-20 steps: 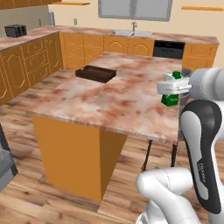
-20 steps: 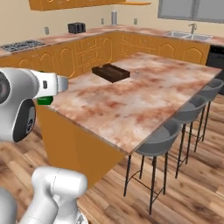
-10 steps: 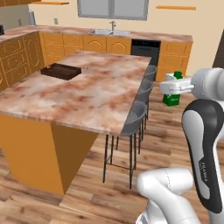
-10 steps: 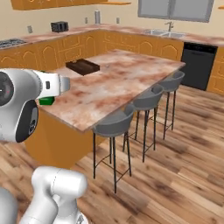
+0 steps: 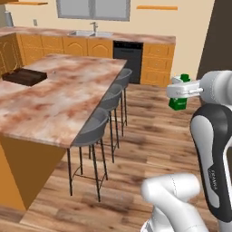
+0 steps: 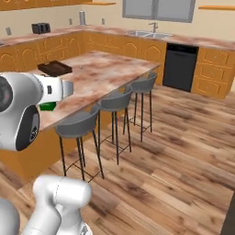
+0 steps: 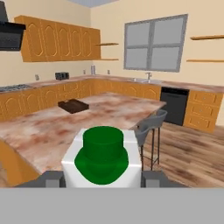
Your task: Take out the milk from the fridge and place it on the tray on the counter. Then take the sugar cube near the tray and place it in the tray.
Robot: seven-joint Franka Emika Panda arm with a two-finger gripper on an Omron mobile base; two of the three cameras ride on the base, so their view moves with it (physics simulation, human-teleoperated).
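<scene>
View has swung since before — island counter (image 5: 59, 104) now left; gripper (image 7: 103, 177) clamps the milk (image 5: 178, 95) over open floor; tray (image 5: 25, 76) far off.

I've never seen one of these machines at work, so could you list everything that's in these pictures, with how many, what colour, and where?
milk: one, white carton with green cap and base, held in the pincer, off the counter's edge
tray: one, dark brown, on the counter's far part
counter: one, reddish-brown and cream marbled island on orange cabinets
stools: three, grey, along the island's side
sink: one, steel with tap, in the back worktop under the window
dishwasher: one, black, among the back cabinets
wall cabinets: a row, orange, above the side worktop
floor: wooden planks, brown
arm: one, white with dark joints
pincer: one, closed on the milk
</scene>
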